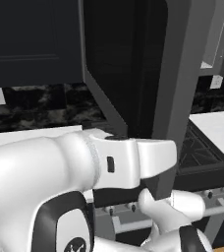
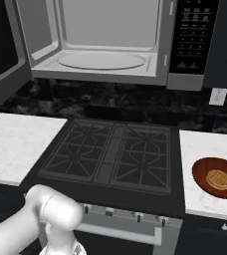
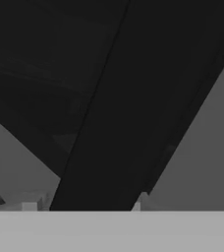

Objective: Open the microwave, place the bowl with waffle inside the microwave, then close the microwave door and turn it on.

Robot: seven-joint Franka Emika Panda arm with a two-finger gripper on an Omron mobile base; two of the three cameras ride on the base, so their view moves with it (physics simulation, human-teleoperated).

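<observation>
While close against the microwave door point(image 3: 133, 98), end effector's opening impossible to judge.

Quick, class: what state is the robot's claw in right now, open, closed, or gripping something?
Claw: cannot be told. The hand view looks close along the dark microwave door, and the fingertips are not clear enough to judge.

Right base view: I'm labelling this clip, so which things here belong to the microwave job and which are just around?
Belongs to the job:
- microwave, standing open
- microwave door, swung wide open
- bowl on the right counter
- waffle in the bowl

Just around:
- stove
- left counter
- wall outlet
</observation>
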